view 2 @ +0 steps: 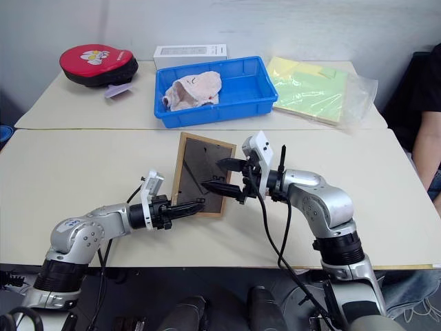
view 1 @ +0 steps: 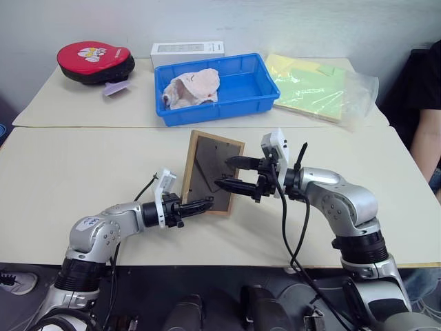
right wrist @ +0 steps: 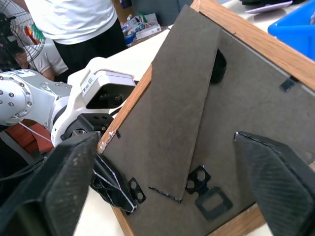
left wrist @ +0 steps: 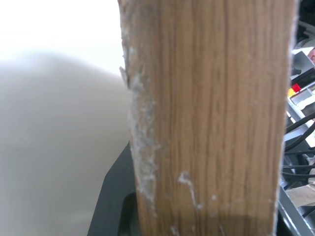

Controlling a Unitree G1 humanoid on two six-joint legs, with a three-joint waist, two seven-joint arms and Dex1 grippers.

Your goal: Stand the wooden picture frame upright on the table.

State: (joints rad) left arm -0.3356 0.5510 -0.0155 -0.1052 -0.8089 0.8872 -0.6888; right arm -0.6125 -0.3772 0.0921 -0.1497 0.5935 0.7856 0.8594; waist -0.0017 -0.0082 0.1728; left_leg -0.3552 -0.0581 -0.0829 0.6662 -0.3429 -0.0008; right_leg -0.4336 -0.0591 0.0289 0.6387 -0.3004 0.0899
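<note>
The wooden picture frame (view 1: 207, 165) is tilted up off the table (view 1: 83, 165), with its dark grey back and fold-out stand (right wrist: 182, 108) facing me. My left gripper (view 1: 203, 204) is shut on the frame's lower edge, and its wood grain (left wrist: 211, 108) looms close in the left wrist view. Just right of the frame, my right gripper (view 1: 233, 174) is open, one finger above the other, with the tips right at the grey back. In the right wrist view its fingers (right wrist: 64, 182) stand wide apart on either side of the stand. The picture side is hidden.
A blue bin (view 1: 251, 89) holding a crumpled cloth (view 1: 193, 86) stands behind the frame. A red case (view 1: 93, 61) and a white box (view 1: 187, 48) lie at the back left. Green and yellow sheets in plastic (view 1: 313, 86) lie at the back right. A person (view 1: 427, 117) sits at the right edge.
</note>
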